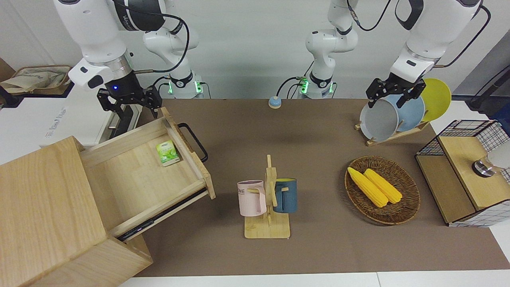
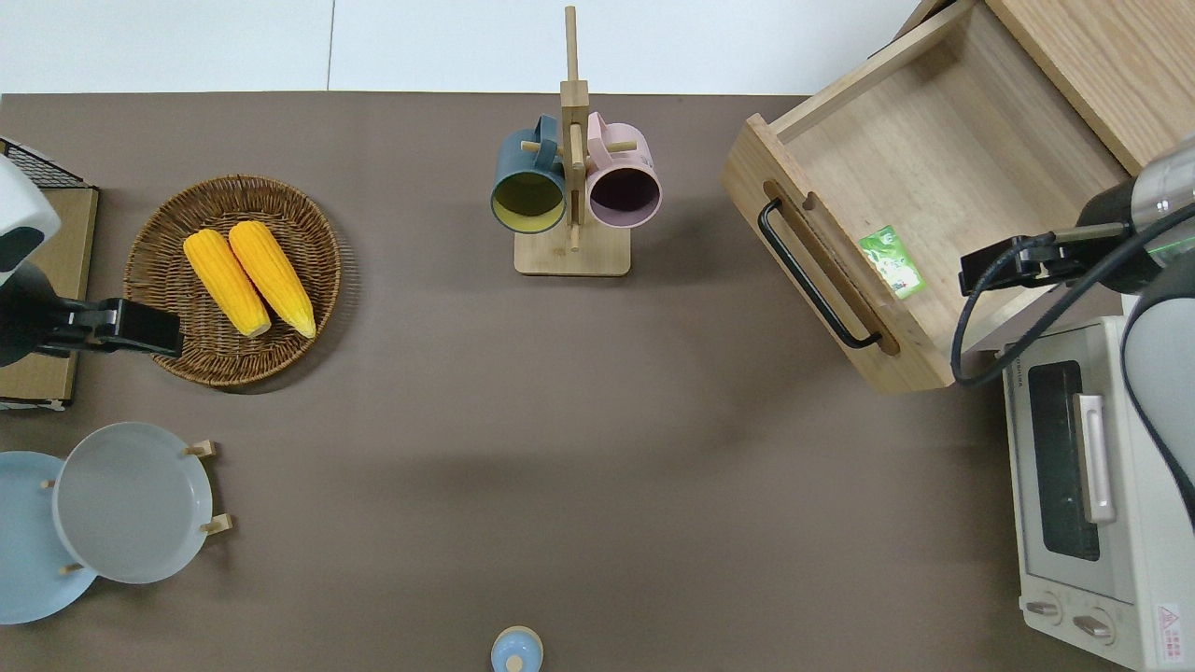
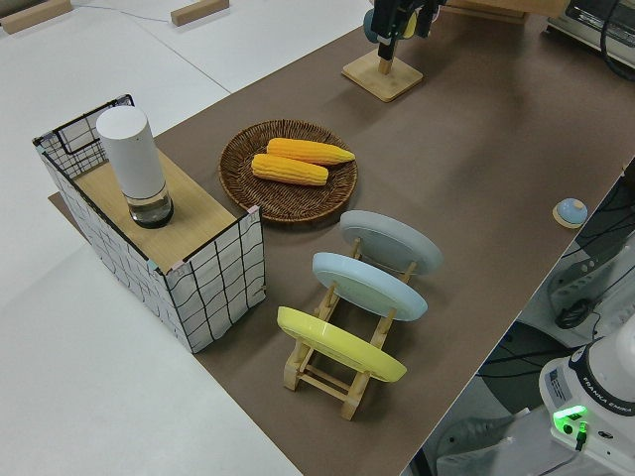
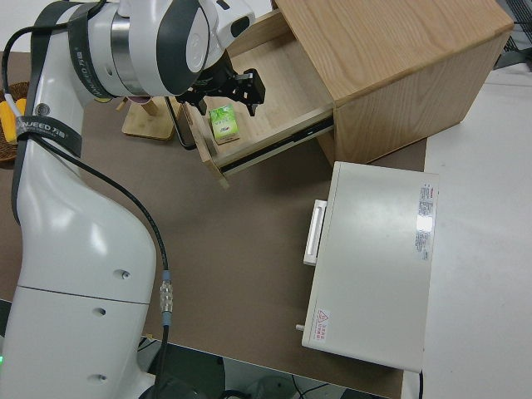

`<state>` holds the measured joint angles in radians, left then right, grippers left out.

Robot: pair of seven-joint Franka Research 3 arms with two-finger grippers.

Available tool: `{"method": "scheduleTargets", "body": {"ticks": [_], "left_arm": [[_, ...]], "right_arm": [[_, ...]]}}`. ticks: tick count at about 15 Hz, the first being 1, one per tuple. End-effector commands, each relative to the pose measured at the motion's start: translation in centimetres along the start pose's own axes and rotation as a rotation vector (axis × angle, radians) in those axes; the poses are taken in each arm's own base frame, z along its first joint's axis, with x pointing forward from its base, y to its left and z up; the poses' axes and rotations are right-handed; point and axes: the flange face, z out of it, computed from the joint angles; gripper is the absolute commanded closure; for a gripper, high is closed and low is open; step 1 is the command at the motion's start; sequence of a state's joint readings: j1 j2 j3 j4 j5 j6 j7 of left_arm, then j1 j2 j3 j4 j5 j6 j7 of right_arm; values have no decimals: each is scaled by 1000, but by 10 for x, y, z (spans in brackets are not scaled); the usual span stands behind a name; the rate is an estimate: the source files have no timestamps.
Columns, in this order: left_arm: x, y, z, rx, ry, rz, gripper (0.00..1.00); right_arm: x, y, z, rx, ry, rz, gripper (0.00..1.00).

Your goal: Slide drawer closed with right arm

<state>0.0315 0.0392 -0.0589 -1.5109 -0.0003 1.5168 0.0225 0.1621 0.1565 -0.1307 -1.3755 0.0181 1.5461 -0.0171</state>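
the drawer (image 1: 147, 167) stands pulled fully out of its cabinet (image 1: 48, 207) at lower left of the front view, a green packet (image 1: 167, 153) inside. right hand (image 1: 129, 104) hovers spread wide, holding nothing. closing seems not yet begun.

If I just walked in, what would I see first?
Probably the big wooden drawer, pulled wide open at the right arm's end of the table, with a little green packet inside it. The right gripper hangs open over the drawer's edge nearest the robots. Next you'd spot two bright yellow corn cobs in a basket toward the left arm's end.
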Motion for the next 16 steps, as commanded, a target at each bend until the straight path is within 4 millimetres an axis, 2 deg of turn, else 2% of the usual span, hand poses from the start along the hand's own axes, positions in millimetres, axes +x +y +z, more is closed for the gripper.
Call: {"method": "scheduleTargets", "body": {"ticks": [1,7,9,10,11,14,16], "left_arm": [[1,-1,-3,16,-7,10,7],[1,-1,-3,16,-7,10,7],[1,-1,-4,16,-5,10,7],[1,-1,-4,16,-5,10,7],[1,-1,-3,16,-7,10,7],[1,-1,-4,16,-5,10,7],[1,-1,-3,16,-7,10,7]], "right_arm": [[-4,7,-5,9,4,-1,15],[-4,5,-5,-2,4,-3,30],[-4,3,-5,-3,4,-5,204],[-6,2,-4,-3,-11,-6,431],[-7,3,-2,-2,-30,-5,614],[-8,2,-1,-2,-34,-6,999],[-8,1,-2,6,-33,-7,1000]]}}
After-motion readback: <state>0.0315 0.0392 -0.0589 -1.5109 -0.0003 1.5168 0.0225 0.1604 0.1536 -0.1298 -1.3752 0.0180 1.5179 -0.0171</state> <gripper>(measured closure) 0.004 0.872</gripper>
